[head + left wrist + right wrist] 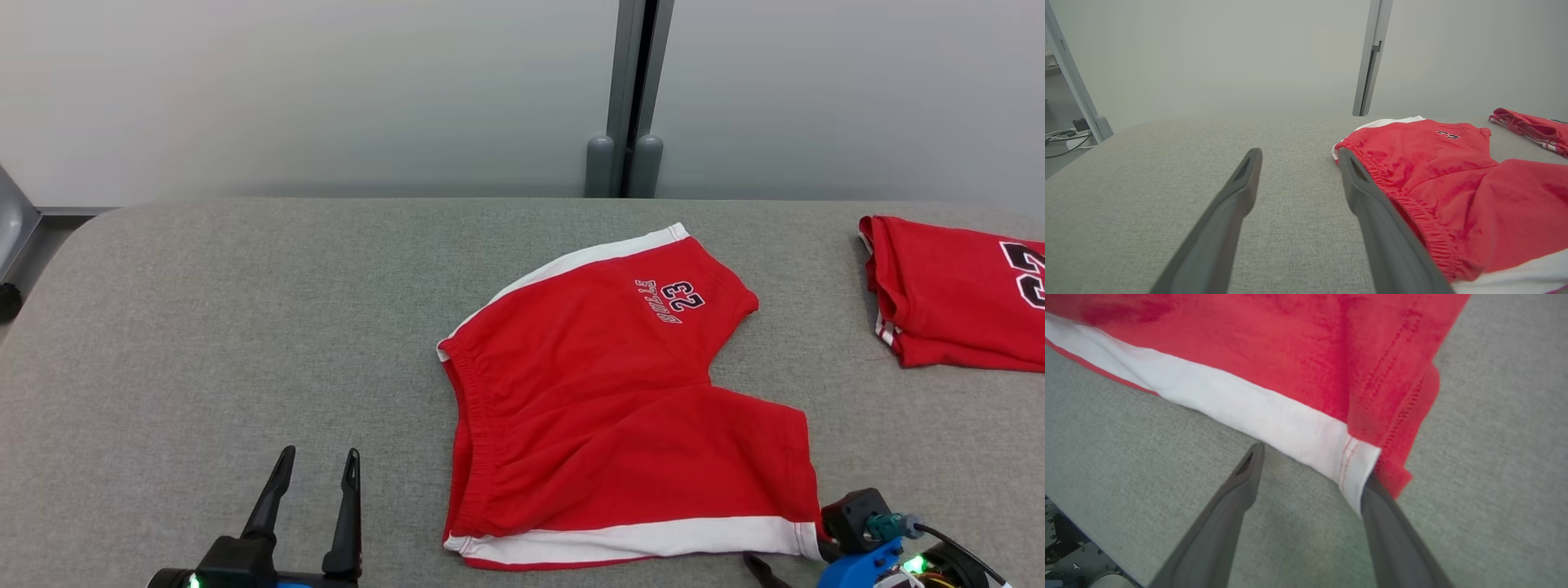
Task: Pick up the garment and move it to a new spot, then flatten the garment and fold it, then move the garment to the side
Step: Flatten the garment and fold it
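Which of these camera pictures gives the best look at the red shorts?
The head view: the shorts lie there whole, both legs, waistband and print. The left wrist view catches them from the waistband side, cut off at the edge. The right wrist view gives a close-up of one hem corner.

Bare counter [204, 327] all round my left pincer [320, 451], easy passage; the shorts [604, 392] sprawl across the middle, another red garment [955, 294] blocks the far right.
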